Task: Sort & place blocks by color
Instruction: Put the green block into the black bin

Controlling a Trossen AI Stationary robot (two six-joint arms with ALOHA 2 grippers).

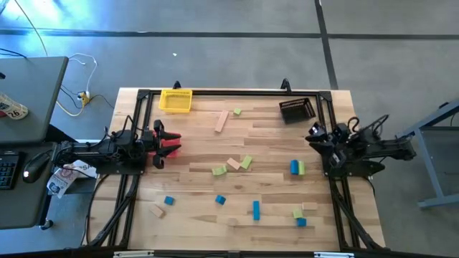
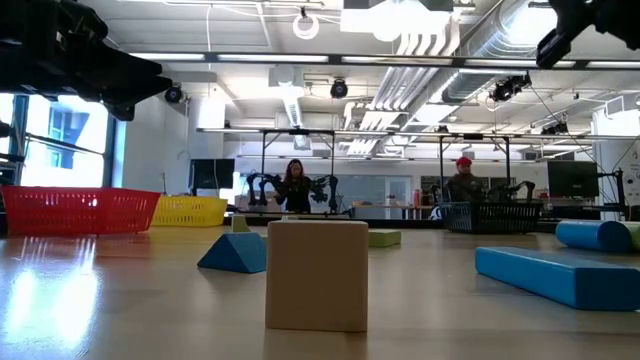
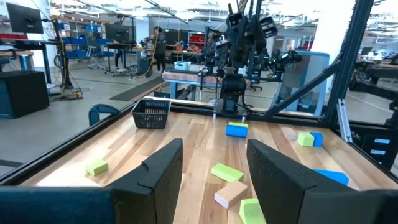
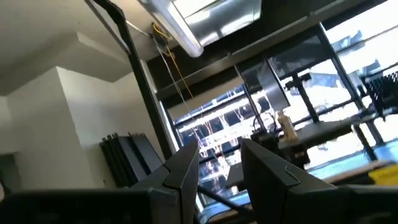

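Note:
The blocks lie scattered on the wooden table (image 1: 265, 140): a tan bar (image 1: 221, 120), green pieces (image 1: 246, 162), a blue cylinder (image 1: 293, 167), a blue bar (image 1: 256, 209) and small blue cubes (image 1: 220, 200). In the low view a tan cube (image 2: 317, 273) stands nearest, beside a blue wedge (image 2: 233, 252). My left gripper (image 1: 161, 140) hovers open at the table's left side, over the red basket (image 1: 168, 148); its fingers (image 3: 158, 174) hold no block. My right gripper (image 1: 314, 132) is open at the right side, tipped upward (image 4: 219, 165).
A yellow basket (image 1: 176, 100) sits at the far left corner and a black basket (image 1: 297, 110) at the far right. A black frame (image 1: 237, 92) runs around the table's edges. People stand far off in the room (image 2: 297, 187).

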